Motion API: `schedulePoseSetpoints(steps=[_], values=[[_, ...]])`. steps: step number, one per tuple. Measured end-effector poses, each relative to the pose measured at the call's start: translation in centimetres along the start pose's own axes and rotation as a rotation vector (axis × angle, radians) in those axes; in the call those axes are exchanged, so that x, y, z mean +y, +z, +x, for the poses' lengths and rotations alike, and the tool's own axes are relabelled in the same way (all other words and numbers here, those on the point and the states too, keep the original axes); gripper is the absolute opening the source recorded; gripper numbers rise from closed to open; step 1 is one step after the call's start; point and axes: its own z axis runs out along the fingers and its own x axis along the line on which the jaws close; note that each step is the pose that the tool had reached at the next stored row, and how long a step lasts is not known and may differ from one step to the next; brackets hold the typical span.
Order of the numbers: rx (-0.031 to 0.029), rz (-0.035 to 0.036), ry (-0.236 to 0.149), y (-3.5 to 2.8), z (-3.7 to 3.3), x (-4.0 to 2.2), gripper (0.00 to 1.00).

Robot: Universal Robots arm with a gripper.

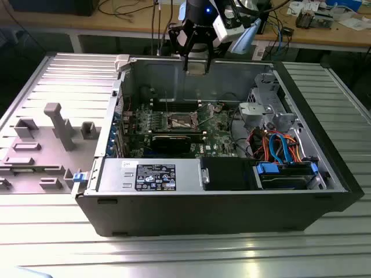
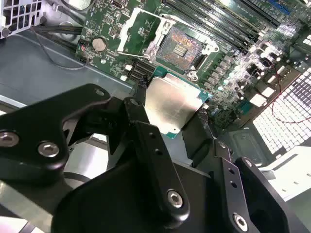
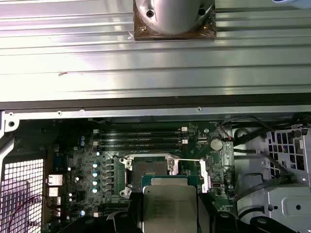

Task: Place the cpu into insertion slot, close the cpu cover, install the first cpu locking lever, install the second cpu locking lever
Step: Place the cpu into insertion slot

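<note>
My gripper (image 1: 196,65) hangs above the open computer case, over its far wall. In both wrist views it is shut on the cpu (image 2: 172,104) (image 3: 167,206), a flat silvery square pinched at two opposite edges by the black fingers (image 2: 141,97). The insertion slot (image 2: 182,46) (image 3: 150,167) (image 1: 181,120) lies bare on the green motherboard, well below the chip and apart from it. The cpu cover (image 2: 138,31) (image 3: 204,175) is swung open beside the slot, on the coin battery's side. A thin locking lever (image 3: 187,159) stands free along the slot's edge.
A power supply (image 1: 153,176) fills the case's near side in the exterior view. A drive cage (image 1: 266,107) with orange and blue cables (image 1: 284,150) is on that view's right. Memory slots (image 3: 141,138) run past the slot. A grey fixture (image 1: 58,124) stands outside the case.
</note>
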Motion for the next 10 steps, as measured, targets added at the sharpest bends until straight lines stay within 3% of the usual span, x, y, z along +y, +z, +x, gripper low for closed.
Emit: schedulePoseSetpoints(steps=[10], values=[[0.0,0.0,0.0,-0.02,-0.01,-0.22,0.54]])
